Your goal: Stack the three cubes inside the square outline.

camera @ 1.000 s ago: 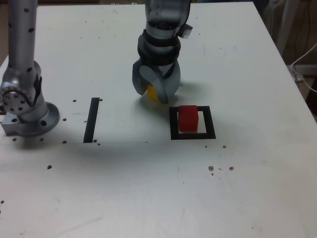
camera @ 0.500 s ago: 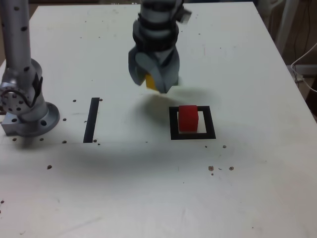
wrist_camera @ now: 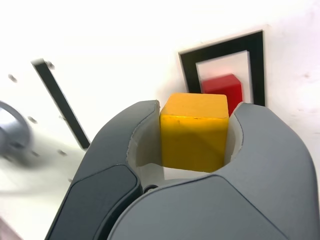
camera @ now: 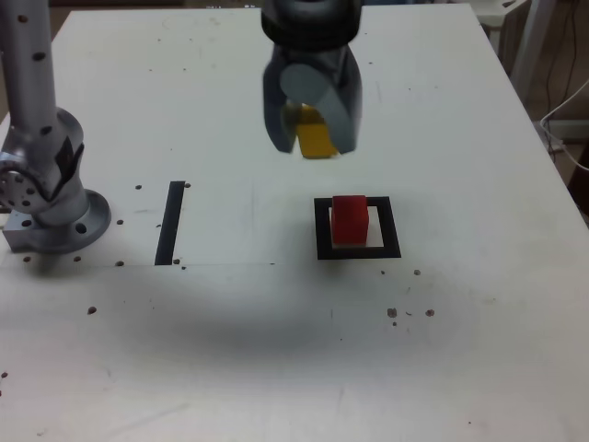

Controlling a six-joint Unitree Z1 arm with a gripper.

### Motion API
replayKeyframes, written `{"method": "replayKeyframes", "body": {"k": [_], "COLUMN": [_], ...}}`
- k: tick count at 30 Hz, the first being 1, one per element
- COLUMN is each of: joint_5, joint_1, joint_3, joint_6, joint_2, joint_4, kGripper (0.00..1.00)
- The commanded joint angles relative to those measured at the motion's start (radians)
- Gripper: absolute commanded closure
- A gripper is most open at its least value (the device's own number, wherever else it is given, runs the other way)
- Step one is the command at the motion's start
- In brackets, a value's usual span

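My gripper (camera: pixel 313 138) is shut on the yellow cube (camera: pixel 317 138) and holds it in the air, well off the table. It hangs behind the square outline (camera: pixel 359 250) and a little toward the exterior view's left of it. A red cube (camera: pixel 350 220) sits inside that outline on its white centre. In the wrist view the yellow cube (wrist_camera: pixel 194 132) is clamped between both fingers of the gripper (wrist_camera: pixel 194 142), with the red cube (wrist_camera: pixel 222 89) and the square outline (wrist_camera: pixel 187 72) beyond it. The green cube is out of view.
A straight black tape strip (camera: pixel 170 223) lies on the white table toward the exterior view's left. The arm's grey base (camera: pixel 46 198) stands at the table's left edge. Small dark specks (camera: pixel 409 313) dot the table's surface.
The gripper has risen off the table with the yellow cube and shifted toward the exterior view's right. The red cube has stayed where it was.
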Motion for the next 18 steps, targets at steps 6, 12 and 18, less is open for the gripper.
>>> {"method": "replayKeyframes", "body": {"k": [6,12,18], "joint_5": [-0.038,-0.034,-0.034], "joint_1": [-0.013,-0.013,-0.013], "joint_3": [-0.007,-0.013,-0.018], "joint_6": [-0.251,-0.298,-0.300], "joint_2": [0.049,0.080,0.107], "joint_4": [-0.030,-0.068,-0.073], "kGripper": [0.84,0.84,0.84]}}
